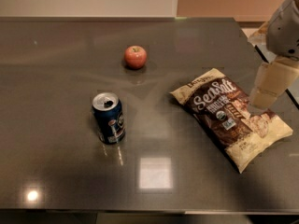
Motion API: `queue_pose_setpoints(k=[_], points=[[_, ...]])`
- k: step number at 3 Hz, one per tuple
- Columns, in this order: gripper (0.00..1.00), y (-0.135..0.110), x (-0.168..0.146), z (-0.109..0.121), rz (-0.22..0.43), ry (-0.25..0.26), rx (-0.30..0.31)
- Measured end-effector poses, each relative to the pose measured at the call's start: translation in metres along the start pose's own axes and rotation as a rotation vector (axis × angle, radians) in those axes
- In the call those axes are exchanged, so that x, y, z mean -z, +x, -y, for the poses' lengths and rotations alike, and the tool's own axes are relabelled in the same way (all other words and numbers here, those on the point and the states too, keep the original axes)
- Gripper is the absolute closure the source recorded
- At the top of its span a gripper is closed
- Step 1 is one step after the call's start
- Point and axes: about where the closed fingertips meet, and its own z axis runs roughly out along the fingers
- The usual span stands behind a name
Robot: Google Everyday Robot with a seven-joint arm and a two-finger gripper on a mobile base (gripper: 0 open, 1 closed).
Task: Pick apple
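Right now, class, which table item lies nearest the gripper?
The chip bag: the gripper hovers over its right side, while apple and can sit far left.

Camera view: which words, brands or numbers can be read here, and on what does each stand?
"Sea Salt": on the snack bag.
Smaller print on the bag: too blurred to read.
Label of the soda can: also too blurred.
On the apple: none.
On the end effector, at the right edge over the bag: none.
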Motion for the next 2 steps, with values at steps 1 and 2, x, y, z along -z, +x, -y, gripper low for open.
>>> queue_pose_setpoints(k=[1, 2], points=[[0.00, -0.014, -0.020, 0.037, 0.054, 0.019, -0.006], [0.00, -0.031, -0.043, 0.076, 0.108, 0.035, -0.020]])
